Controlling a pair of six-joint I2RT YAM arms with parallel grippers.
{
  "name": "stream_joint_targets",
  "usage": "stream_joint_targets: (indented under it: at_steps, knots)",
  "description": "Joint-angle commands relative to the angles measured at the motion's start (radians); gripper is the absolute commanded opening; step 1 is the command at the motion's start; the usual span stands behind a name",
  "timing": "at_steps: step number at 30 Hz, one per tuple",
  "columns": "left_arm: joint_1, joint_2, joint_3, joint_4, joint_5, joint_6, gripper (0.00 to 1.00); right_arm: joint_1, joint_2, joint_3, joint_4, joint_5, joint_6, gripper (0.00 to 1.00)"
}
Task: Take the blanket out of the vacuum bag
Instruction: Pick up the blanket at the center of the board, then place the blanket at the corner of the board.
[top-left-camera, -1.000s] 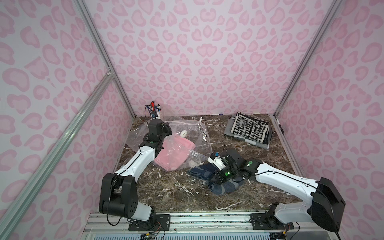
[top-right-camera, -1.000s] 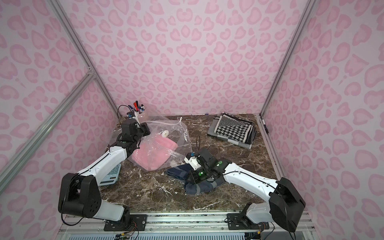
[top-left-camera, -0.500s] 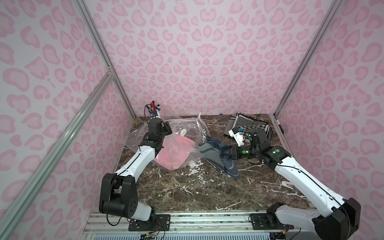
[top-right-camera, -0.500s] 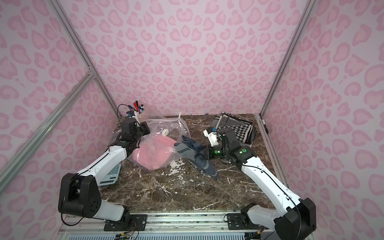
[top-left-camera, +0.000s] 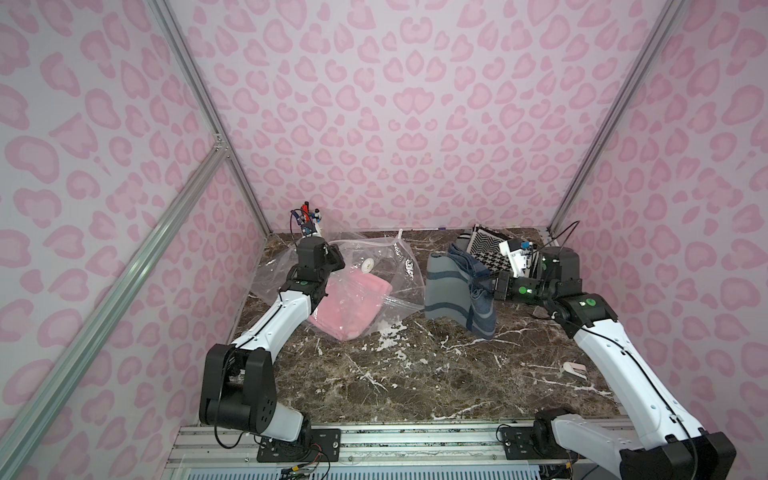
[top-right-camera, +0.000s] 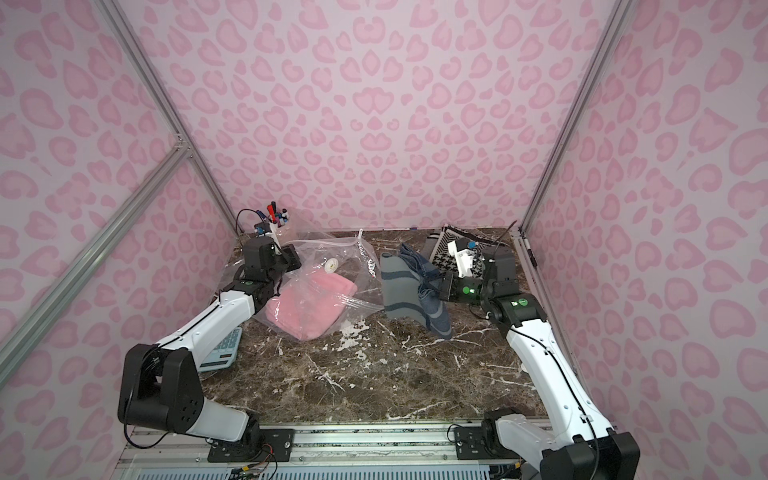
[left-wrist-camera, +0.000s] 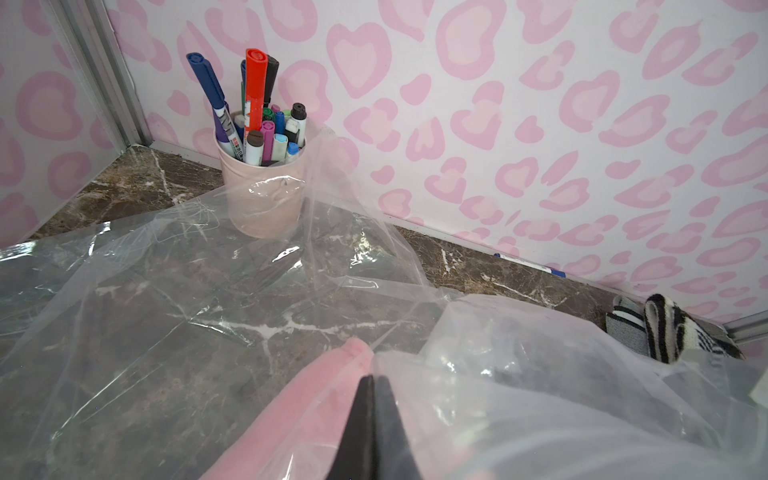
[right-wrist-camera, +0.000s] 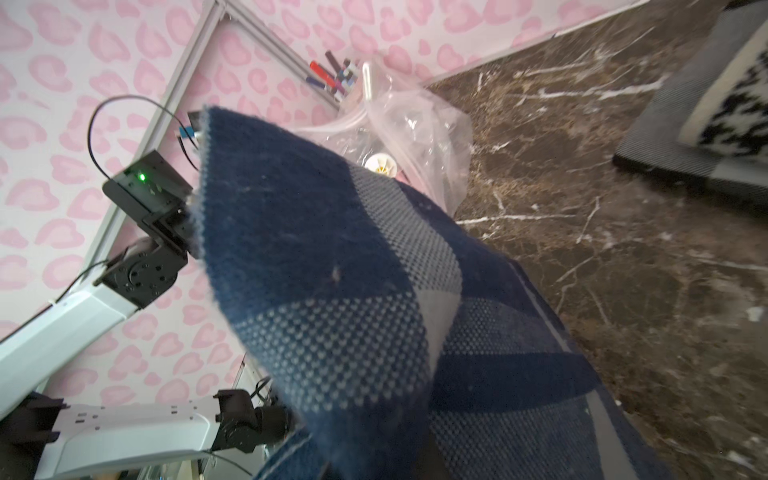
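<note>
right claw (top-left-camera: 492, 289) grips an edge of the blue blanket (top-left-camera: 451, 291), which hangs below it, out of the vacuum bag (top-left-camera: 395, 266). left claw (left-wrist-camera: 371, 384) is closed, it seems on the bag film. such edge grip may slip, and the hanging cloth can catch the bag.

The vacuum bag (top-left-camera: 399, 257) is clear, glossy plastic film, crinkled and catching highlights, with a smooth white plastic valve cap (top-left-camera: 367, 265). The pink blanket (top-left-camera: 353, 303) looks soft, fleecy and matt. The blue blanket (right-wrist-camera: 332, 270) is a coarser woven cloth with a dotted weave and fuzzy edges. The desk (top-left-camera: 395, 374) is polished brown marble-look stone veined white. The pen cup (left-wrist-camera: 262, 195) is matt pink, the frame rail (top-left-camera: 124, 282) brushed metal, and the walls (top-left-camera: 415, 124) a matt print.
</note>
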Motion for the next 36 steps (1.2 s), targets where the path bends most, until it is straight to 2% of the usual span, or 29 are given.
stream_joint_targets:
  at_steps: [1, 15, 20, 25, 36]
  knots:
    - [0.001, 0.002, 0.006, 0.009, 0.008, 0.009, 0.04, -0.077, -0.009, 0.033, 0.063, -0.069, 0.007, 0.0]
    - [0.001, 0.012, 0.008, 0.009, 0.005, 0.017, 0.04, -0.432, -0.061, -0.003, 0.211, -0.198, 0.16, 0.0]
    - [0.001, 0.014, 0.006, 0.011, 0.01, 0.015, 0.04, -0.564, -0.085, -0.058, 0.338, -0.232, 0.279, 0.0]
    - [0.001, 0.017, 0.01, 0.011, 0.014, 0.014, 0.04, -0.624, -0.055, -0.035, 0.364, -0.231, 0.294, 0.0]
    - [0.001, 0.049, 0.035, 0.01, 0.044, 0.012, 0.04, -0.682, 0.022, -0.027, 0.453, -0.164, 0.305, 0.0]
